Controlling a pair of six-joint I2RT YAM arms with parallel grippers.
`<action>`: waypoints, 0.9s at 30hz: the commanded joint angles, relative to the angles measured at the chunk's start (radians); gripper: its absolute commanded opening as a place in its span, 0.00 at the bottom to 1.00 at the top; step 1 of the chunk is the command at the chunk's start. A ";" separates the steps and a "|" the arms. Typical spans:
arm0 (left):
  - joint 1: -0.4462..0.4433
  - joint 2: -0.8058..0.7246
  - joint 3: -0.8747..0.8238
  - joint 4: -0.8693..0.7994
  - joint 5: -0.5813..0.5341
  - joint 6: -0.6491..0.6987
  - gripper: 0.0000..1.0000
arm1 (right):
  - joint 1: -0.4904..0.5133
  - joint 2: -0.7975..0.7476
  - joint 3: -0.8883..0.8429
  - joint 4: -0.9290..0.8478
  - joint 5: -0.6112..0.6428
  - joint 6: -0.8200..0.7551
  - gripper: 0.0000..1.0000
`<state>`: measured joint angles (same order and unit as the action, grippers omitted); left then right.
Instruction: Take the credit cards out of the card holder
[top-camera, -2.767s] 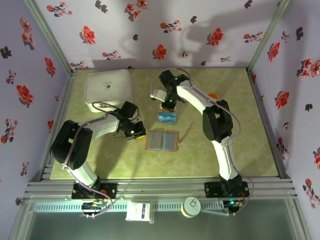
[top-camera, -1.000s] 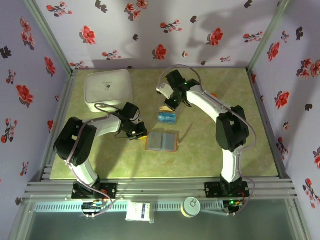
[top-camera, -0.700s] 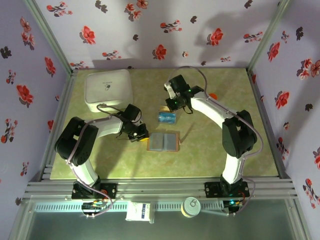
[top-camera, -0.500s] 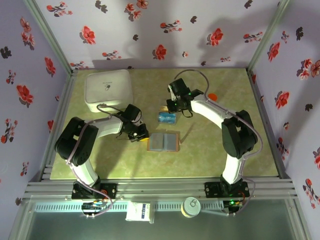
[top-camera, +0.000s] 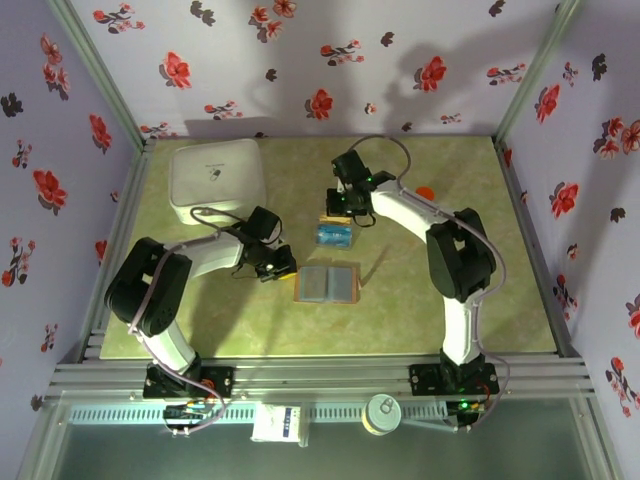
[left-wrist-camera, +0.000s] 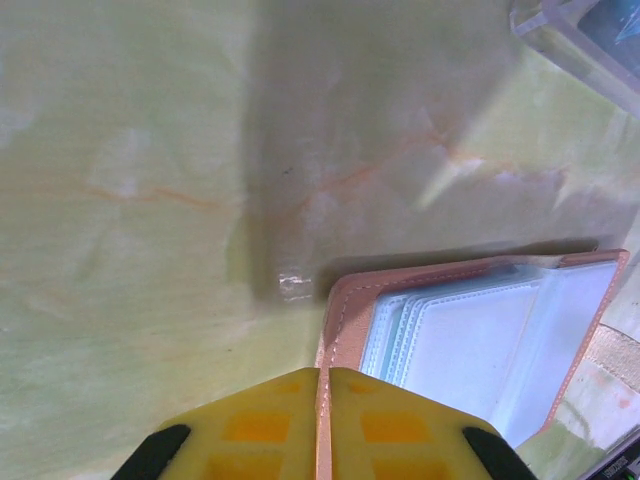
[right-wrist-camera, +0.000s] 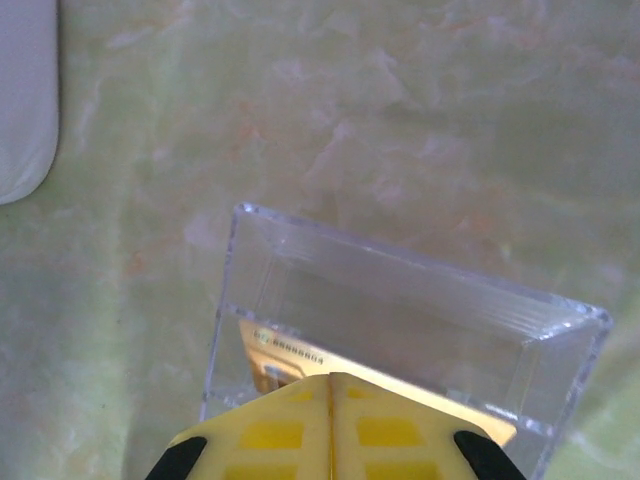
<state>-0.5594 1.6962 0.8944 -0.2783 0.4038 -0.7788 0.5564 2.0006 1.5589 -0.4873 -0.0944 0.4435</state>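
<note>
Top external view: the card holder (top-camera: 326, 283) lies open on the green marbled table (top-camera: 429, 291), blue-grey inner pockets facing up, near the middle and slightly toward the arms. Just beyond it sits a clear plastic box (top-camera: 335, 235) with blue and teal credit cards (top-camera: 335, 237) inside. A white square box (top-camera: 218, 178) stands well apart at the far left.

The left gripper (top-camera: 278, 264) reaches in low from the left and meets the card holder's left edge. The right gripper (top-camera: 336, 207) hangs over the far edge of the clear plastic box, its arm arching in from the right.

Left wrist view: the left gripper's (left-wrist-camera: 322, 400) yellow fingertips (left-wrist-camera: 260, 425) are pressed narrow. The card holder's (left-wrist-camera: 470, 340) pink-brown cover edge runs straight into the seam between them, so they appear to be clamped on that edge. The clear sleeves fan open to the right of the fingers. A corner of the clear plastic box (left-wrist-camera: 565, 35) shows at the top right.

Right wrist view: the right gripper's (right-wrist-camera: 330, 400) yellow fingertips (right-wrist-camera: 400, 430) meet along a thin line with no gap, poised above the clear plastic box (right-wrist-camera: 400, 290). A yellow card (right-wrist-camera: 290, 362) lies face up inside the box, partly beneath the fingertips. Part of the white square box (right-wrist-camera: 25, 90) shows at the upper left.
</note>
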 joint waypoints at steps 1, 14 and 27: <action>0.007 -0.027 -0.015 -0.027 -0.011 0.002 0.11 | -0.013 0.028 0.048 0.006 -0.016 0.032 0.08; 0.011 -0.021 -0.018 -0.020 -0.010 0.000 0.11 | -0.021 0.084 0.049 -0.013 -0.041 0.027 0.08; 0.012 -0.019 -0.026 -0.014 -0.006 -0.001 0.11 | -0.015 0.073 0.043 -0.035 -0.063 0.011 0.08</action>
<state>-0.5552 1.6924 0.8814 -0.2840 0.4030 -0.7788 0.5385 2.0743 1.6043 -0.4908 -0.1360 0.4564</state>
